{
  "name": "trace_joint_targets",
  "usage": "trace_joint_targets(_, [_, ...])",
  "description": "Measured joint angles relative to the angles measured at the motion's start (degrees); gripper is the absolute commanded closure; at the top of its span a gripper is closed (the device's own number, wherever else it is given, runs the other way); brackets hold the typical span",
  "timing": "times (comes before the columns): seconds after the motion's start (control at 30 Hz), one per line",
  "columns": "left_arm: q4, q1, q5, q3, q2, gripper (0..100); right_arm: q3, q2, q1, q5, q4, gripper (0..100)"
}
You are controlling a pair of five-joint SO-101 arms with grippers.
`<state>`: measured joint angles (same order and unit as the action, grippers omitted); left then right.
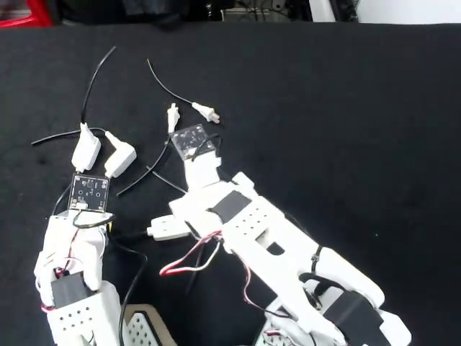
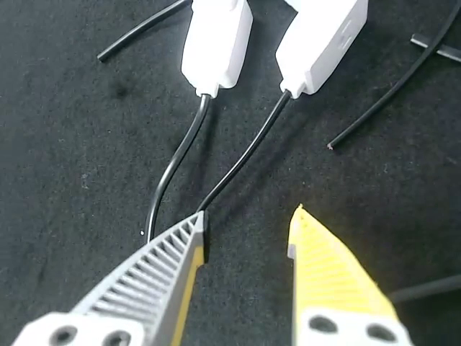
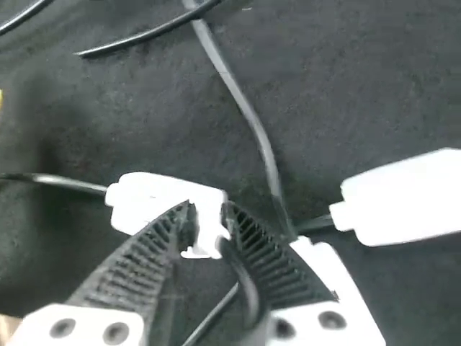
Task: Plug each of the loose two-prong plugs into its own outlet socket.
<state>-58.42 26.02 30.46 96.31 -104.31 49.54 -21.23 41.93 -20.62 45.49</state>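
The black table (image 1: 346, 108) carries both arms. The right arm (image 1: 288, 245) slants in from the near right to the middle, and the left arm (image 1: 79, 317) stands at the near left. Just beyond the left gripper (image 2: 248, 220), whose jaws stand apart on nothing, lie the left white block (image 1: 86, 150) and the right white block (image 1: 120, 158) (the sockets, I judge). They lie side by side, long axes running roughly near to far, with short cable stubs (image 2: 180, 151) trailing back toward that claw. Whether their far ends are free I cannot tell.

The right gripper (image 3: 209, 213) is pinched on a small held plug (image 3: 155, 198) near the table's middle, and a second plug (image 3: 403, 205) lies close beside it. The blocks lie to the left of the held plug, but that plug is already at the end of a nearer white socket. The left arm is the nearer to the blocks.
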Motion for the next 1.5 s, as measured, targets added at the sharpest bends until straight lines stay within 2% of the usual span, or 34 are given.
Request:
trace_joint_targets(0.4, [0.0, 0.0, 0.0, 0.0, 0.0, 81, 0.0, 0.44, -0.88, -1.32, 0.7, 98.6])
trace_joint_targets(0.77, [0.0, 0.0, 0.0, 0.0, 0.0, 81, -2.11, 8.44, 4.48, -1.49, -2.64, 98.6])
trace_joint_targets(1.17, [0.0, 0.0, 0.0, 0.0, 0.0, 81, -1.41, 6.51, 9.23, -1.32, -2.11, 98.6])
trace_joint_targets(1.33, [0.0, 0.0, 0.0, 0.0, 0.0, 81, 0.44, 4.66, 9.76, 2.02, -2.9, 98.6])
trace_joint_targets(1.5, [0.0, 0.0, 0.0, 0.0, 0.0, 81, 5.45, 3.6, 9.05, 8.53, -13.27, 98.6])
